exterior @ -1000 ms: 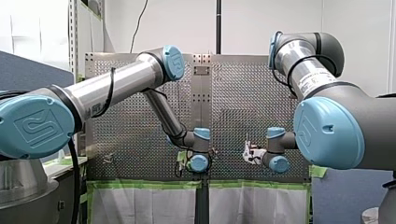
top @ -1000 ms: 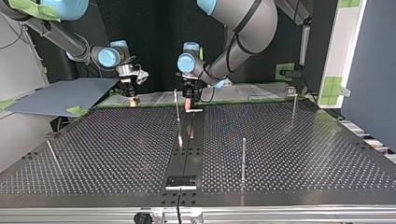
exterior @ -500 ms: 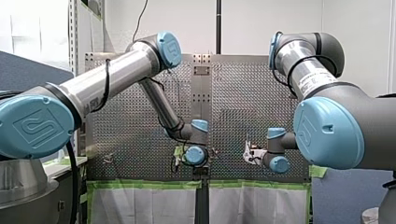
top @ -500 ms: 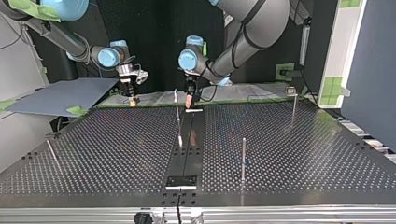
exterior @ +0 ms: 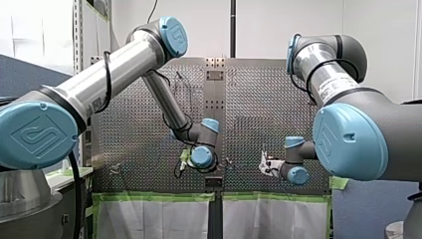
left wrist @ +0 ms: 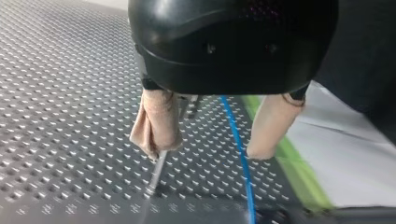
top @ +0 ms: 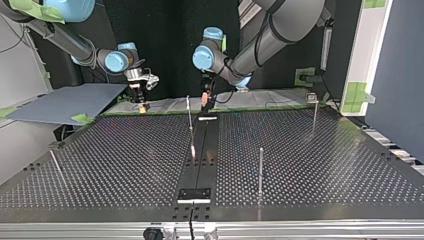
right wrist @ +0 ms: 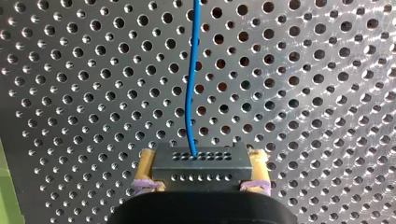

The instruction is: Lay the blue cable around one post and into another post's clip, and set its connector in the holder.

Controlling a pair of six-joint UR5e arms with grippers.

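Note:
In the right wrist view my right gripper [right wrist: 201, 173] is shut on a dark connector block [right wrist: 201, 161] with rows of small holes. The blue cable [right wrist: 189, 88] leaves the block and runs ahead over the perforated plate. In the left wrist view my left gripper [left wrist: 207, 153] is open, its beige padded fingers [left wrist: 156, 123] hanging above the plate. The blue cable [left wrist: 238, 144] lies between them and a thin metal post [left wrist: 156, 175] stands by one fingertip. In the top view my left gripper [top: 204, 101] hovers at the far edge, near a post [top: 190, 125]. My right gripper [top: 141, 100] is further left.
Other thin posts [top: 260, 170] [top: 314, 116] stand at the top view's right and a leaning one [top: 54, 162] at its left. A dark holder plate [top: 194, 195] sits on the central strip near the camera. Green tape [top: 260, 106] edges the table's far side.
My left arm has lifted its elbow and raised its gripper off the far edge, shifting slightly to the top view's right. My right arm has stayed still with the connector.

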